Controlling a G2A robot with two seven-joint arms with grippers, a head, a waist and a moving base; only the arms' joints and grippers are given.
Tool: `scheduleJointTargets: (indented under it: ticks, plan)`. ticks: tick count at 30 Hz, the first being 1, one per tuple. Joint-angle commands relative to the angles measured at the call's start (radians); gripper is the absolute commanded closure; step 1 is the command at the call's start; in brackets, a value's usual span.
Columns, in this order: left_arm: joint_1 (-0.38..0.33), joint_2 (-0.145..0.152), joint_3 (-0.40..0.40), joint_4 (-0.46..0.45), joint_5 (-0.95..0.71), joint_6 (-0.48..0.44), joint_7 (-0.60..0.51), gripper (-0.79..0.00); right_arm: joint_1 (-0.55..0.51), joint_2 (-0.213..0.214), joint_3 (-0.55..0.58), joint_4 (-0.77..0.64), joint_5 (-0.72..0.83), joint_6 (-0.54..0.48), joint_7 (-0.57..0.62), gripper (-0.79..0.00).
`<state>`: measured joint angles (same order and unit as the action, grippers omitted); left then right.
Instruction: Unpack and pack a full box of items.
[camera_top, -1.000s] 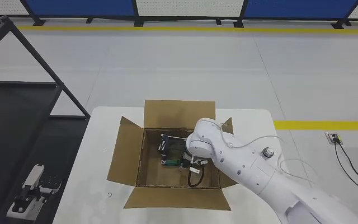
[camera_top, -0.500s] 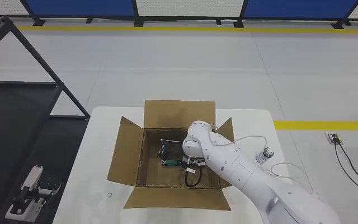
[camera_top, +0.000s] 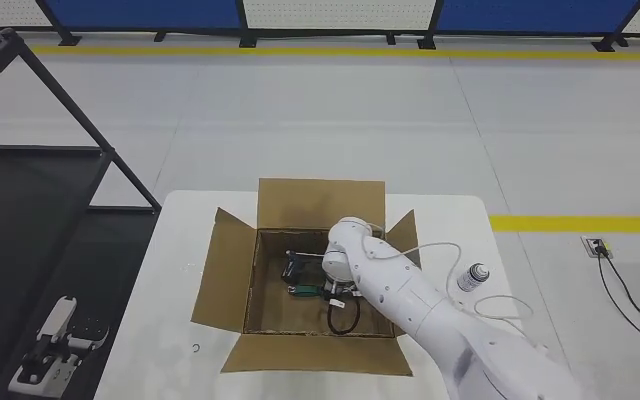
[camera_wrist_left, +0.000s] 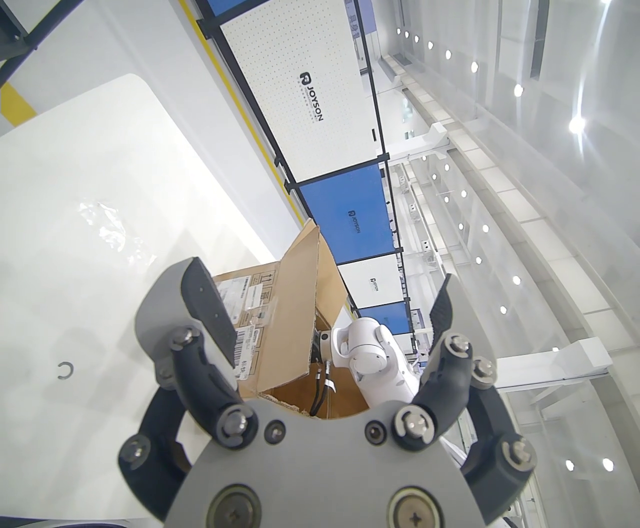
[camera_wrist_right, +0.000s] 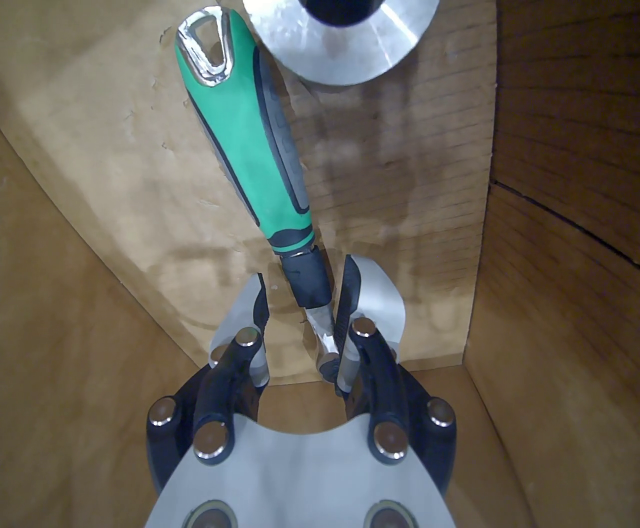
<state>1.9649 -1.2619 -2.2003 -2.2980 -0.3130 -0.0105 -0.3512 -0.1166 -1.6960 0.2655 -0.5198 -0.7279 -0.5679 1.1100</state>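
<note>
Ok, unpacking looks barely started: a white bottle (camera_top: 470, 277) stands on the table (camera_top: 170, 300) right of the box (camera_top: 320, 200), while the green-handled tool (camera_wrist_right: 245, 135) lies on the box floor with a round metal piece (camera_wrist_right: 340, 45) just beside its handle end. Right gripper (camera_wrist_right: 305, 285) is down inside the box, fingers narrow and straddling the tool's metal neck, one pad touching and the other with a gap, so I'd call it not yet clamped. Left gripper (camera_wrist_left: 320, 285) hangs outside the box, spread wide and empty; emptying the box and all repacking are left.
</note>
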Motion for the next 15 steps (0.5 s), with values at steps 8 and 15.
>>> scheduleJointTargets:
  ticks: [8, 15]
  plan:
    - [0.006, -0.005, -0.009, 0.006, -0.013, -0.013, -0.003, -0.785, 0.008, -0.049, -0.005, 0.088, -0.011, -0.009, 0.005, -0.268]
    - [0.008, -0.008, -0.017, 0.012, -0.025, -0.017, -0.010, -0.785, 0.012, -0.083, -0.009, 0.136, -0.023, -0.030, 0.012, -0.262]
